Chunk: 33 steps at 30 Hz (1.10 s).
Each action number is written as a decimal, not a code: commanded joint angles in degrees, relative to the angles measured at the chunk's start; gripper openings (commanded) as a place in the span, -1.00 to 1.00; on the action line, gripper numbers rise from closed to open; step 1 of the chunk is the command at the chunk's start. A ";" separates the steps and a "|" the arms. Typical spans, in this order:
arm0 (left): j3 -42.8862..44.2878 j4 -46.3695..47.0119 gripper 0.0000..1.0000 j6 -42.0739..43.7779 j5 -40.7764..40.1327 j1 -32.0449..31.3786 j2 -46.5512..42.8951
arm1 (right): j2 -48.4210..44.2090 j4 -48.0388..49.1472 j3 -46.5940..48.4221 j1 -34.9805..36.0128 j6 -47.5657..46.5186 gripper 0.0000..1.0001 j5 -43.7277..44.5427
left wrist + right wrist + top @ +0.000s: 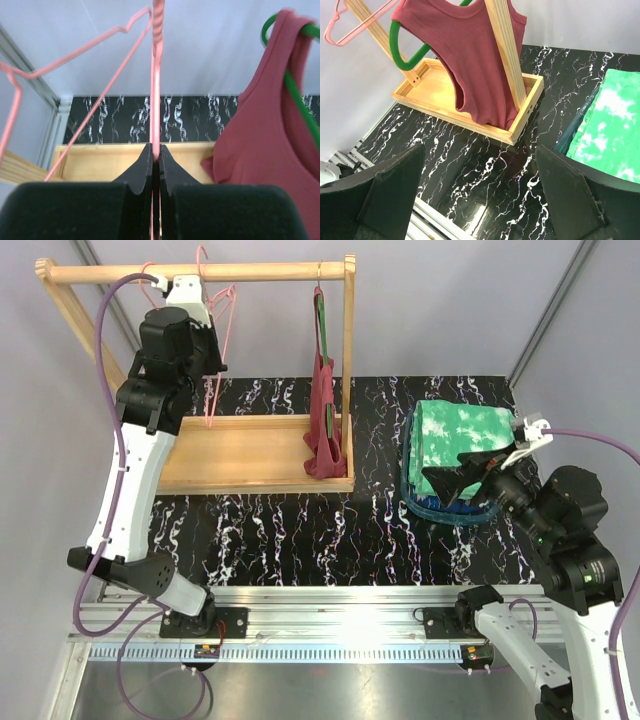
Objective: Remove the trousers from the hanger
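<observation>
L hand (155,159) is seen clamped on pink hanger (156,85) in left wrist and top views; R hand (480,175) is held wide. Green/white trousers (462,432) are laid folded in basket, right side, w/ blue pair (409,490) edge seen beneath

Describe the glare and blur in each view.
Top view: sharp overall, glare on the rail at the near edge. Left wrist: the fingers look soft and dark, and the pink hanger they pinch blurs close to the lens. Right wrist: fingers out of focus, a bright reflection on the table.
</observation>
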 commanded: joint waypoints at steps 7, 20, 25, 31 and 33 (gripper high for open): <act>-2.05 -2.28 -0.49 -4.56 4.38 1.86 -2.47 | -2.25 -5.68 2.93 0.13 -1.99 0.99 3.94; -24.52 -3.17 0.97 -8.87 4.91 1.77 -30.31 | -2.60 -21.58 8.73 0.13 -5.23 0.99 25.04; -39.55 -3.76 0.98 -7.65 1.41 1.77 -46.31 | -2.95 -25.97 11.19 0.13 -6.65 0.99 28.30; -51.25 -5.35 0.98 -0.71 -4.59 1.77 -63.27 | -4.97 -29.59 12.08 0.13 -7.17 0.99 31.90; -54.86 -4.74 0.98 -0.09 -5.20 1.77 -68.88 | -6.89 -29.76 10.85 0.13 -7.09 0.99 32.08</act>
